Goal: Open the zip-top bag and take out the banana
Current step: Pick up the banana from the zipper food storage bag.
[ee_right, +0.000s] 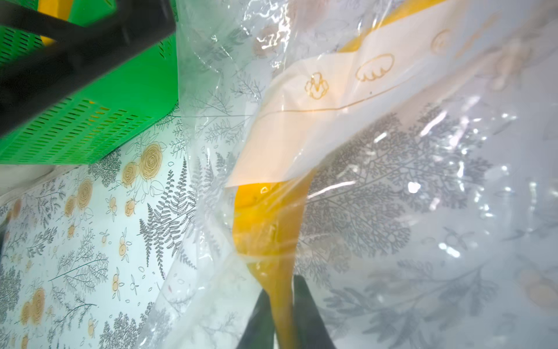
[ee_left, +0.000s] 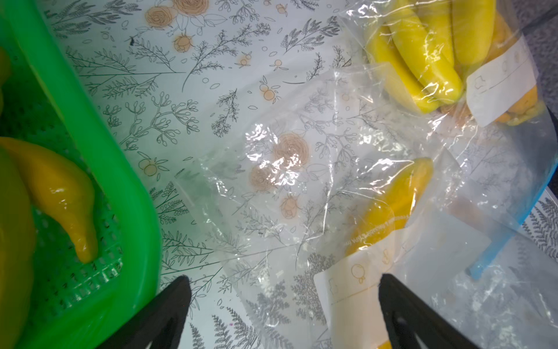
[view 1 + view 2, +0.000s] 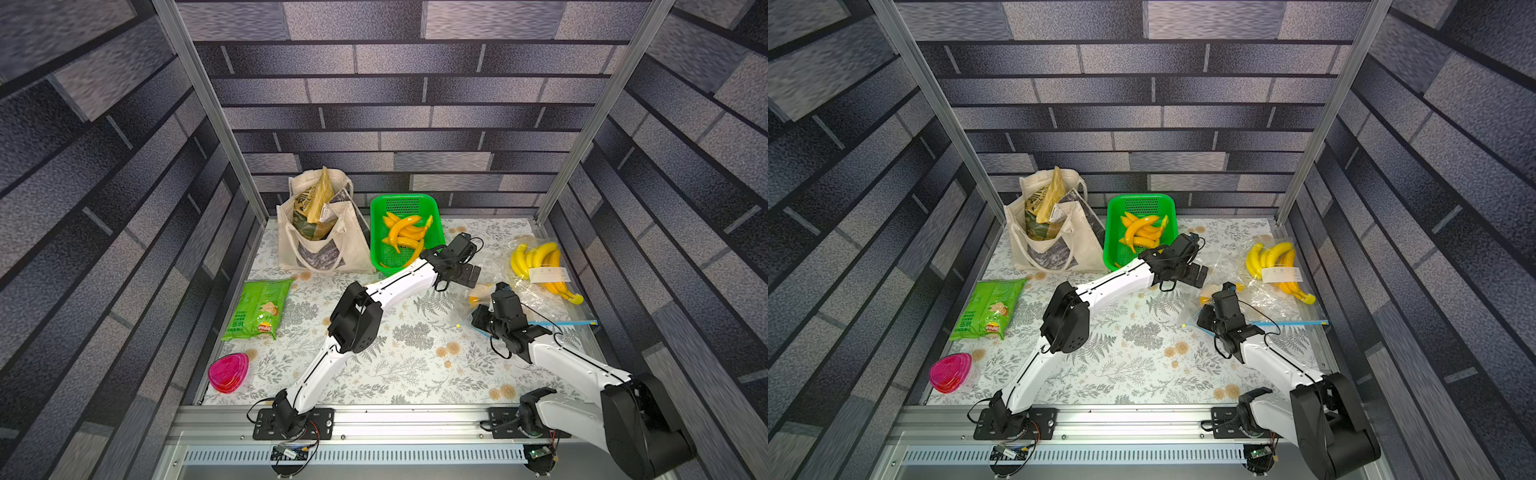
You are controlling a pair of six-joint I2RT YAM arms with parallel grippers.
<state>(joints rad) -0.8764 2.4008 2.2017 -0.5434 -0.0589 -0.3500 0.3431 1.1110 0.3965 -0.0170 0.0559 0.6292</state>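
One banana (image 1: pixel 265 229) lies inside the zip-top bag (image 2: pixel 302 181), right side of table (image 3: pixel 395 365); right gripper (image 1: pixel 282 311) pinches its tapered tip, film between perhaps, cannot tell; left gripper (image 2: pixel 283 279) spread wide above, holding nothing; unanchored bag may drag along, or tip slip free.

Back left of floral bench (image 3: pixel 415 374): canvas tote (image 3: pixel 324 249) standing open, snack packets (image 3: pixel 313 203) sticking out the top. Just beside it, green basket (image 3: pixel 376 232), several loose bananas (image 3: pixel 405 237) inside. Left side: green chips bag (image 3: pixel 259 309) lying flat. Front-left corner: pink lidded container (image 3: pixel 228 372).
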